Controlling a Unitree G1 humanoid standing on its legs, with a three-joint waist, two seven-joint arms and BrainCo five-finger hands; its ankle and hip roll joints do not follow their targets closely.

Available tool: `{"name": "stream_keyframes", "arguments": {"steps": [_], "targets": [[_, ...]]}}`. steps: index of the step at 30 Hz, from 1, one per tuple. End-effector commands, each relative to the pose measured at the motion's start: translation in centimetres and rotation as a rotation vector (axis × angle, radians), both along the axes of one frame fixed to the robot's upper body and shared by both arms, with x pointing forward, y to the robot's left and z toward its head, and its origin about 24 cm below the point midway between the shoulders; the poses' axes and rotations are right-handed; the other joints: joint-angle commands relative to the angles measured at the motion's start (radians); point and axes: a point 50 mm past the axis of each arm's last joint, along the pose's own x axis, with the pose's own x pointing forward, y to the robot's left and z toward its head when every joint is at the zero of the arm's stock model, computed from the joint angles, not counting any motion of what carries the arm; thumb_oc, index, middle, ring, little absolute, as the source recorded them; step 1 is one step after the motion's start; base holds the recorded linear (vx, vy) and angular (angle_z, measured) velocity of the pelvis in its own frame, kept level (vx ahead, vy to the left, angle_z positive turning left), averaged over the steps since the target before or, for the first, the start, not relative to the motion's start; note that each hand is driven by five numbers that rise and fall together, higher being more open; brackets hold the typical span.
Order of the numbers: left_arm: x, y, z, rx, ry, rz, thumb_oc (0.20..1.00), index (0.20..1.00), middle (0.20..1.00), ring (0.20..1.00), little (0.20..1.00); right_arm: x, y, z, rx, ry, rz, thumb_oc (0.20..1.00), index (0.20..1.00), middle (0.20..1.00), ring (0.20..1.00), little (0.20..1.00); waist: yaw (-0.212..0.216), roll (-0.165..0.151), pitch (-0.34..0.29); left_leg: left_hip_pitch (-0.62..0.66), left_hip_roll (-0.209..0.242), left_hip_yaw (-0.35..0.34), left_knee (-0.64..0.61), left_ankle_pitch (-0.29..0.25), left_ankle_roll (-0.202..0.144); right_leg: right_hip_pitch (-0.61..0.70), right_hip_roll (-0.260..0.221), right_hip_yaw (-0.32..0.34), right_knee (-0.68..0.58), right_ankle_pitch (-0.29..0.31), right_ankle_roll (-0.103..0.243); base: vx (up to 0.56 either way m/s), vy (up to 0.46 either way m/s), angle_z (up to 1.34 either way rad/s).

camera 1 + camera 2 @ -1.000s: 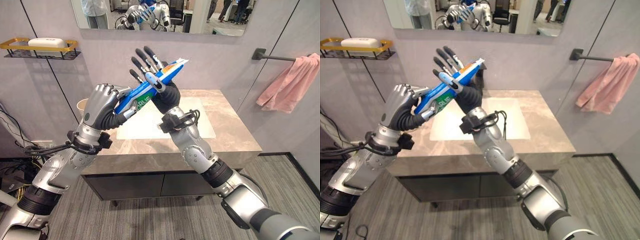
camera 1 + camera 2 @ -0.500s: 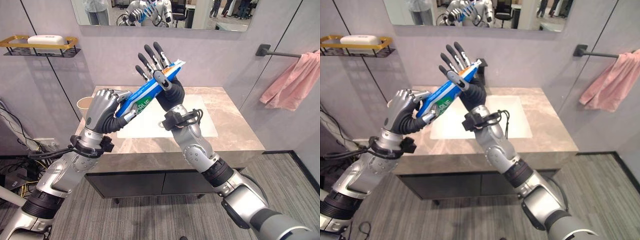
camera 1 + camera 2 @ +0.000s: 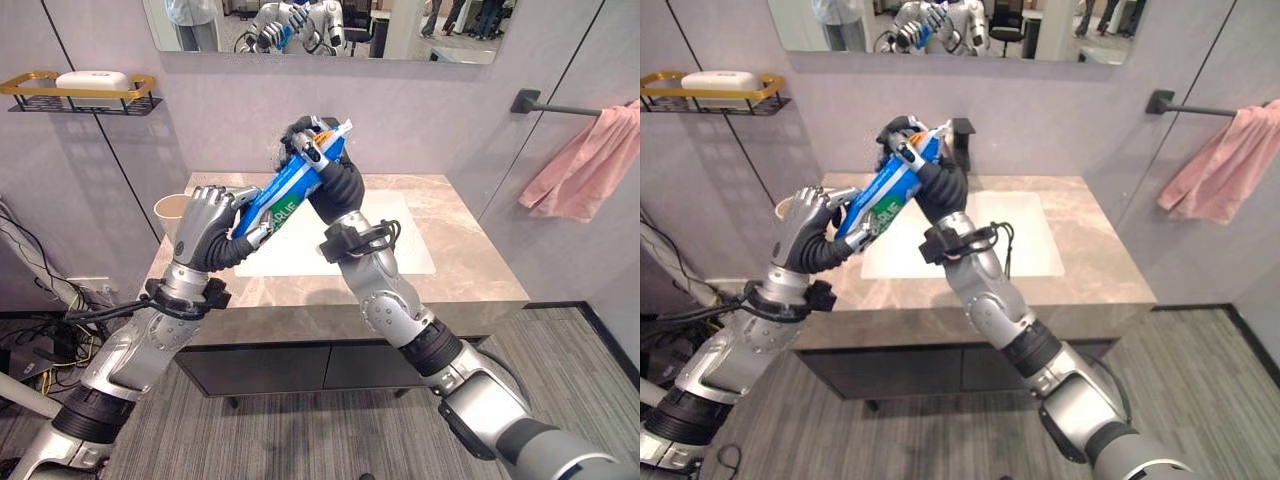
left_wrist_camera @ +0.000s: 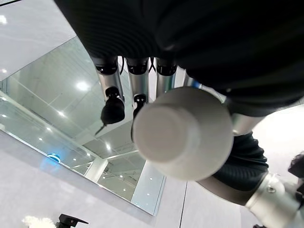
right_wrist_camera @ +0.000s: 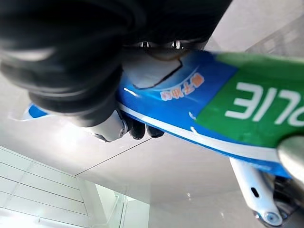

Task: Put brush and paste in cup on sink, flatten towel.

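Fingers of our right hand were splayed wide a moment ago; now they are curled over the crimped upper end of the toothpaste tube, with the thumb pressing from the near side. Our left hand keeps its fist round the tube's lower, cap end, as it has through the last second, and its wrist view shows the white cap right in front of the curled fingers. So the tube is gripped at both ends, slanting up to the right, held in the air above the left part of the marble sink counter.

We read this as a handover midway: the right hand has just taken its grip, so one of the two can let go and leave the paste with one hand for the drop. Which hand will carry it on we cannot tell.

The beige cup stands at the far left of the counter, partly behind the left hand, and we see nothing inside it from here. We cannot make out the brush. The pink towel hangs bunched on its wall bar at the far right, not yet flattened
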Motion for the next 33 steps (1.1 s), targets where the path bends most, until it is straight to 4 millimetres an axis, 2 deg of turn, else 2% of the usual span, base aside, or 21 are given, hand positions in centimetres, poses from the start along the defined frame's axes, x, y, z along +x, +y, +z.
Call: {"name": "stream_keyframes", "arguments": {"steps": [1,4,15,21,23,24,26,27,33], "targets": [[-0.3,0.1,1.4,-0.062,-0.084,-0.008,0.376,0.376,0.376,0.376,0.376,0.0,-1.4,3.5,0.198,-0.076,-0.079,0.2,0.2,0.2,0.2,0.2,0.0,-0.045,-0.038,-0.025,-0.006,-0.101,0.004,-0.002,0.027,0.048,-0.106,0.005,0.06,-0.045,0.083,0.0,0.0,0.0],[-0.4,0.2,1.3,-0.084,-0.088,0.002,1.0,1.0,1.0,1.0,1.0,0.1,-1.4,3.6,0.208,-0.066,-0.097,0.2,0.2,0.2,0.2,0.2,0.002,-0.046,-0.037,-0.026,-0.006,-0.102,0.004,-0.002,0.027,0.049,-0.106,0.004,0.058,-0.044,0.083,0.0,0.0,0.0],[-1.3,1.0,1.0,-0.178,-0.111,0.045,1.0,1.0,1.0,1.0,1.0,1.1,-1.4,4.5,0.275,-0.022,-0.188,0.2,0.2,0.2,0.2,0.2,0.037,-0.043,-0.026,-0.036,-0.01,-0.125,0.004,0.0,0.03,0.053,-0.11,-0.015,0.069,-0.051,0.08,0.0,0.0,0.01],[-2.6,2.8,0.1,-0.245,-0.1,0.099,1.0,1.0,1.0,1.0,1.0,1.7,-2.0,5.7,0.274,-0.041,-0.253,0.2,0.2,0.2,0.2,0.2,0.077,-0.044,-0.013,-0.049,-0.017,-0.156,0.004,0.006,0.032,0.058,-0.118,-0.041,0.079,-0.055,0.08,0.01,-0.006,0.11],[-3.2,4.1,-0.8,-0.283,-0.068,0.153,1.0,1.0,1.0,1.0,1.0,2.0,-2.7,6.2,0.276,-0.053,-0.292,0.2,0.2,0.2,0.2,0.2,0.101,-0.045,-0.004,-0.058,-0.02,-0.171,0.004,0.011,0.031,0.061,-0.121,-0.051,0.08,-0.056,0.081,0.0,-0.006,0.25],[-3.7,5.8,-2.6,-0.341,0.005,0.229,1.0,1.0,1.0,1.0,1.0,2.5,-3.5,6.8,0.27,-0.068,-0.341,0.2,0.2,0.2,0.2,0.2,0.127,-0.047,0.004,-0.069,-0.025,-0.193,0.004,0.018,0.032,0.067,-0.124,-0.071,0.081,-0.059,0.082,-0.01,-0.004,0.39],[-4.2,7.0,-3.8,-0.395,0.061,0.269,1.0,1.0,1.0,1.0,1.0,2.9,-4.6,7.2,0.272,-0.076,-0.387,0.2,0.2,0.2,0.2,0.2,0.153,-0.05,0.01,-0.081,-0.029,-0.213,0.004,0.023,0.033,0.073,-0.127,-0.092,0.078,-0.059,0.082,0.0,-0.016,0.33],[-4.9,8.4,-5.4,-0.461,0.15,0.318,1.0,1.0,1.0,1.0,1.0,3.2,-5.8,7.8,0.264,-0.101,-0.438,0.2,0.2,0.2,0.2,0.2,0.181,-0.053,0.014,-0.094,-0.034,-0.237,0.004,0.029,0.034,0.081,-0.128,-0.114,0.072,-0.059,0.084,0.02,-0.023,0.4],[-6.3,11.3,-9.9,-0.494,0.401,0.455,1.0,1.0,1.0,1.0,1.0,4.2,-8.6,9.9,0.235,-0.146,-0.584,0.2,0.2,0.2,0.2,0.2,0.255,-0.067,0.03,-0.13,-0.045,-0.296,0.004,0.045,0.035,0.098,-0.131,-0.176,0.068,-0.059,0.088,0.02,-0.014,0.41]]}}
